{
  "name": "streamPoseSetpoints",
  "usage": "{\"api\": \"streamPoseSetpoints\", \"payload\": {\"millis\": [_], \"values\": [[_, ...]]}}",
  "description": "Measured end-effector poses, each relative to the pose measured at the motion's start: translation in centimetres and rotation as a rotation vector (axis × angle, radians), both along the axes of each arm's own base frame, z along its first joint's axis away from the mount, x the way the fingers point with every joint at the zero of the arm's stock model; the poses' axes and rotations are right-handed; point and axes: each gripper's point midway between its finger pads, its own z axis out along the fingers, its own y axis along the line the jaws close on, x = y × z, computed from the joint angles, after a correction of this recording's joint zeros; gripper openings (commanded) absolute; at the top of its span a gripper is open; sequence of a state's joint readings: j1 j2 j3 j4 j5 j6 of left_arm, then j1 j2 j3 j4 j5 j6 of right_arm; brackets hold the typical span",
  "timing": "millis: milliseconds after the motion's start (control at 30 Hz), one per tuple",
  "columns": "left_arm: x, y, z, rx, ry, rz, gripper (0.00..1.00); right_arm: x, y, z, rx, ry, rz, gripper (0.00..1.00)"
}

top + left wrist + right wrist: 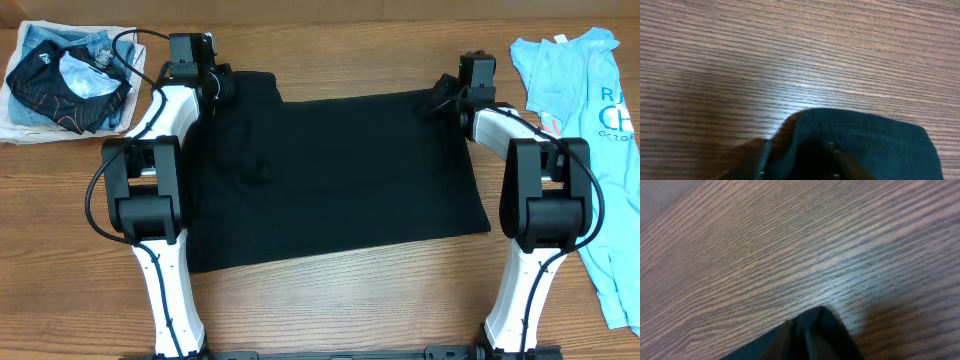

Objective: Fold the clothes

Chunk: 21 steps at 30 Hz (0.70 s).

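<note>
The black T-shirt (340,180) lies flat across the middle of the table in the overhead view. My left gripper (214,86) is at its far left corner. In the left wrist view the fingers (800,161) stand apart around the hemmed corner (865,140), with a strip of table showing beside the left finger, so it is open. My right gripper (441,101) is at the far right corner. In the right wrist view its fingers (799,339) are pinched together on a peaked fold of the black fabric (827,327), low over the wood.
A smaller black garment with orange lines (62,82) lies on a pile at the far left. A light blue printed T-shirt (590,120) lies along the right edge. Bare wood shows in front of the black shirt and beyond both grippers.
</note>
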State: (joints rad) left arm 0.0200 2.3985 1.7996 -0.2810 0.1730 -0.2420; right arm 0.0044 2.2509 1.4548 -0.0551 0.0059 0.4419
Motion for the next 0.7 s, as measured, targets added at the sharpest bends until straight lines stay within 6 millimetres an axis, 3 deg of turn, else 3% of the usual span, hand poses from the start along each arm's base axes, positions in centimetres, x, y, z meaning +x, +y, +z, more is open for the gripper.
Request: {"api": "streamPoseSetpoints", "payload": {"millis": [167, 533, 700], "values": [[0.0, 0.0, -0.2, -0.006, 0.004, 0.005, 0.05, -0.1, 0.0, 0.0, 0.003, 0.005, -0.001, 0.04], [-0.6, -0.8, -0.2, -0.044, 0.03, -0.018, 0.04, 0.5, 0.0, 1.7, 0.037, 0.046, -0.038, 0.04], [-1.3, -0.3, 2.0, -0.046, 0.035, -0.01, 0.04, -0.3, -0.7, 1.1, 0.075, 0.094, -0.093, 0.04]]}}
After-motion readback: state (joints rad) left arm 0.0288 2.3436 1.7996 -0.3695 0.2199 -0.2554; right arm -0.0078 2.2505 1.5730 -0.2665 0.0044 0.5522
